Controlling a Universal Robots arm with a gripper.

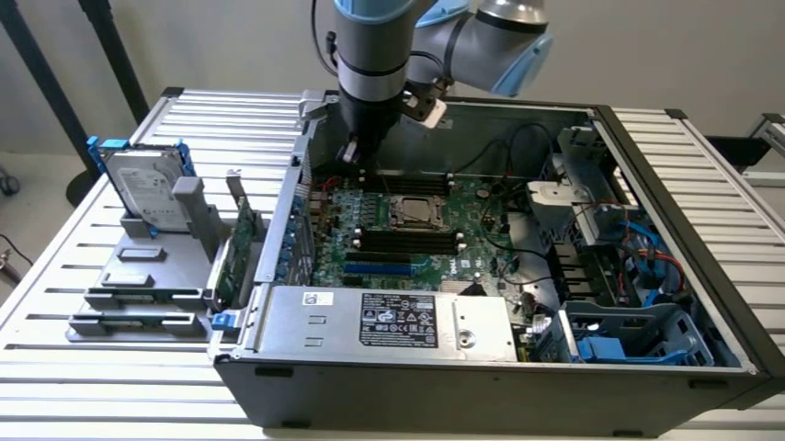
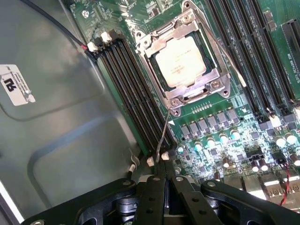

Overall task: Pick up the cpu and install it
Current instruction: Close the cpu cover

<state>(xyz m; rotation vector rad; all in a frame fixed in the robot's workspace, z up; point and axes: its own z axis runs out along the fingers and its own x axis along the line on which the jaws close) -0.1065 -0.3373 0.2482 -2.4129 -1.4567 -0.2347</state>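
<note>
Wrist view: the gripper [image 2: 164, 180], jaws pinched shut with nothing seen between them, hovers over the circuit board [image 2: 220, 117], a thin wire lever [image 2: 165, 131] ending just ahead of its fingertips. Beyond the lever, the cpu [image 2: 180, 61] lies flat in its socket [image 2: 213, 79], silvery top up. Light, stiff and probably delicate underneath, it looks best taken by two opposite edges.

We see soft, even light across table [image 1: 62, 276]; case [image 1: 491, 386] interior darker at frame centre. Wrist view: we note glare on chip [image 2: 180, 61], board [image 2: 206, 112].
</note>
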